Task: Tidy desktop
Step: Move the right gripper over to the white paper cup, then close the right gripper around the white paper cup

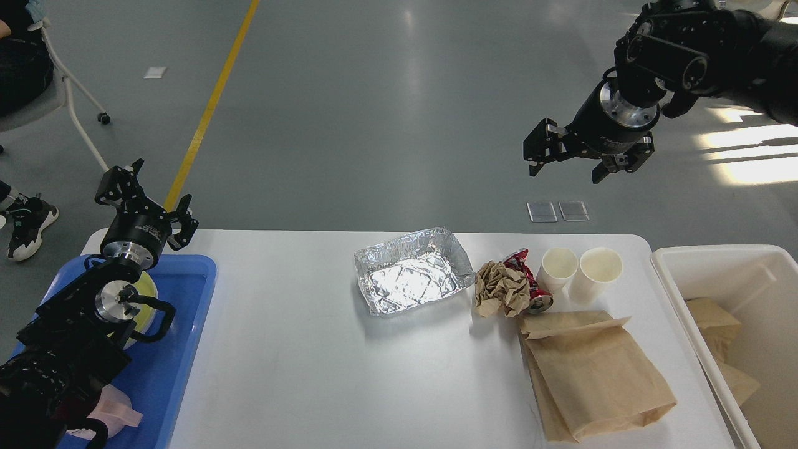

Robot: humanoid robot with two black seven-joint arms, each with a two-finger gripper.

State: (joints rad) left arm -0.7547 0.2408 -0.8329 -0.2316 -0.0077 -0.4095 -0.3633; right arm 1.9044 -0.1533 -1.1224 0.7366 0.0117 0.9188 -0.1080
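- Head view: the right end effector (587, 163), fingers spread and empty, hangs above the far edge of the wide white table (299, 349); two white paper cups (581, 273) lie below it, nearer this arm.
- The left end effector (144, 201), spread, hovers over the blue plastic tray (187, 349).
- Right of the cups, the white plastic bin (704, 262) holds brown paper.

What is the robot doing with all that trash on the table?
It is tidying the desktop. Its right gripper hangs open and empty in the air above the two paper cups. Its left gripper is open too, over the blue tray. A foil tray, crumpled paper, a crushed red can and a brown paper bag lie on the desktop. The white bin at the right already holds brown paper.
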